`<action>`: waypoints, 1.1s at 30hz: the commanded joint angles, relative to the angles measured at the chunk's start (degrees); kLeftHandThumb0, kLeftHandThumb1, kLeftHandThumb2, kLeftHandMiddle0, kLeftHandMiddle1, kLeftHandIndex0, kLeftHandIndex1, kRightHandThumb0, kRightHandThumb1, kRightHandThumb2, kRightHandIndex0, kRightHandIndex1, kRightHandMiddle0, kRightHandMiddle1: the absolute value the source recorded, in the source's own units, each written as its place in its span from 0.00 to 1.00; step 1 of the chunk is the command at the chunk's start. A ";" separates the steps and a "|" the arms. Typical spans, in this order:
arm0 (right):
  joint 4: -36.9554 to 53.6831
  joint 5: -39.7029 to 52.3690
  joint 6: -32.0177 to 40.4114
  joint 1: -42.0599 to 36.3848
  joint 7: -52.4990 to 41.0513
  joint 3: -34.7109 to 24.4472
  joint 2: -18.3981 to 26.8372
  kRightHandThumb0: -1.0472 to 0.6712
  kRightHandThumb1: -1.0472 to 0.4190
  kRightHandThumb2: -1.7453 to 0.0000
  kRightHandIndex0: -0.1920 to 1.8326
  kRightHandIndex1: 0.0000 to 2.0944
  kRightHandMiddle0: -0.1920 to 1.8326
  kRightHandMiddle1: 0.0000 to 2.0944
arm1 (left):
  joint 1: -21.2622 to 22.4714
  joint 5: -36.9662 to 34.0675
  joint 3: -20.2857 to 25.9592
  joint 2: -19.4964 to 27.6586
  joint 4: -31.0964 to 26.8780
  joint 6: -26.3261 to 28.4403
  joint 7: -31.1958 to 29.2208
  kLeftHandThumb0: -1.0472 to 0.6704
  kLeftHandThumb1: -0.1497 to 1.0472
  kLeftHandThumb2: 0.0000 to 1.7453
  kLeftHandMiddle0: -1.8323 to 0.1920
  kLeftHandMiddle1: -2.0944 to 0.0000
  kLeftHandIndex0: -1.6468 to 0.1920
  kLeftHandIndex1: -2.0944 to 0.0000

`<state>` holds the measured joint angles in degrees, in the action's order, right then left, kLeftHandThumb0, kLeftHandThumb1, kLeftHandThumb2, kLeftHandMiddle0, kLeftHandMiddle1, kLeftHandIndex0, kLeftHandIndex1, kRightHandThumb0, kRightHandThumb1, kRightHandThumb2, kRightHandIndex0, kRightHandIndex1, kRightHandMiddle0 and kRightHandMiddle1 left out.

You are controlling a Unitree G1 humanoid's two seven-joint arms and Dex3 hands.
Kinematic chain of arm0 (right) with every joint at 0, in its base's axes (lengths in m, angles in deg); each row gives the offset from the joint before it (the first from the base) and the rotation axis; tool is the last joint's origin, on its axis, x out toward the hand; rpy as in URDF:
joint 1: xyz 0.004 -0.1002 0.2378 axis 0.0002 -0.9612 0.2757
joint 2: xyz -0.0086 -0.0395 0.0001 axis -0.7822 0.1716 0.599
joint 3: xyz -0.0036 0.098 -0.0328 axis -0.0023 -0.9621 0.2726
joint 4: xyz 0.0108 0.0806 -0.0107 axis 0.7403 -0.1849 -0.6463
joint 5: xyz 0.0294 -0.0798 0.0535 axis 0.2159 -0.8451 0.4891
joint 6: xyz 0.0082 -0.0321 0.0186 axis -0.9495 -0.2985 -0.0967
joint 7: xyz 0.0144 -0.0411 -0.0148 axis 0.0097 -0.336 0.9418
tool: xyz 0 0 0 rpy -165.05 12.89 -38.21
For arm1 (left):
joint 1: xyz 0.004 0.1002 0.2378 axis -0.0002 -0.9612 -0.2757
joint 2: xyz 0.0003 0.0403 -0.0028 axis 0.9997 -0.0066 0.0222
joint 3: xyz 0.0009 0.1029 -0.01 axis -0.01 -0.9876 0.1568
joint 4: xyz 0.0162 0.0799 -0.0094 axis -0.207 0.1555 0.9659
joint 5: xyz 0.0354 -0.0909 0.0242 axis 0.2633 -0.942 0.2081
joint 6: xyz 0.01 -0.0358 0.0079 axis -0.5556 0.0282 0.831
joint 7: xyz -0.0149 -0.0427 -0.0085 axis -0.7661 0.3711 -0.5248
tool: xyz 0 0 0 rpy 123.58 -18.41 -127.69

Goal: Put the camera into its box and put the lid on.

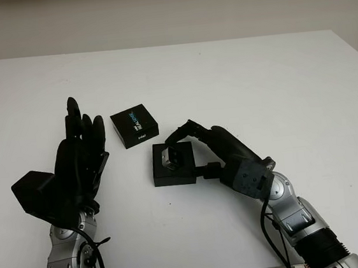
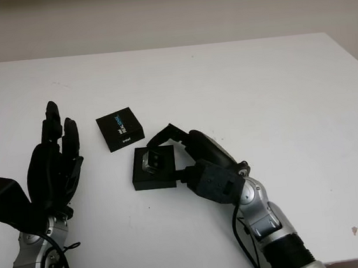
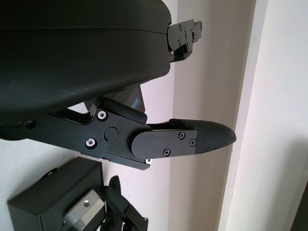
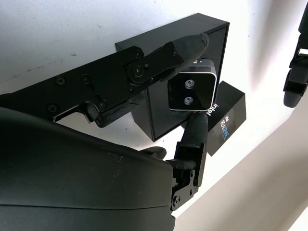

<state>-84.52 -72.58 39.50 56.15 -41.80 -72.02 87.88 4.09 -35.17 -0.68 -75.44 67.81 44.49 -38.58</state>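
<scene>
My right hand (image 1: 182, 148) is shut on the small silver camera (image 1: 170, 156), pinching it between a finger and the thumb. The camera (image 4: 191, 91) sits tilted over the open black box (image 1: 174, 175), its two lenses facing my wrist. I cannot tell whether it touches the box floor. The black lid (image 1: 135, 126) with printed lettering lies flat on the table just behind and left of the box. My left hand (image 1: 81, 144) is open, raised above the table to the left of the lid and box, touching neither.
The white table (image 1: 236, 70) stretches wide behind and to the right of the box. Its front edge runs close under both forearms. A wall rises behind the table's far edge.
</scene>
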 commanded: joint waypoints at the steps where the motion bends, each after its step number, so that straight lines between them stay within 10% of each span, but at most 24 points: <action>1: -0.07 -0.18 -0.72 0.47 0.13 -0.02 0.10 0.29 0.12 0.97 0.21 0.13 0.20 0.56 | -0.32 0.03 -0.27 -0.26 -0.82 -0.26 -0.19 0.22 1.00 0.24 1.00 1.00 1.00 1.00; 13: -3.31 0.95 -6.25 1.27 -0.50 -0.41 0.54 0.38 0.10 0.97 0.19 0.32 0.30 0.75 | -0.13 -0.24 -0.06 -0.35 -0.90 0.08 -0.05 0.22 1.00 0.24 1.00 1.00 1.00 1.00; 33: -5.42 1.07 -9.66 1.73 1.01 -1.04 -0.17 0.39 0.08 0.97 0.15 0.44 0.28 0.74 | -0.01 0.33 -0.35 -0.31 -0.98 0.24 0.40 0.21 1.00 0.24 1.00 1.00 1.00 1.00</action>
<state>-89.86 -72.40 30.43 57.41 -40.48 -72.58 88.08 4.09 -34.98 -0.80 -75.45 67.66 44.69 -38.30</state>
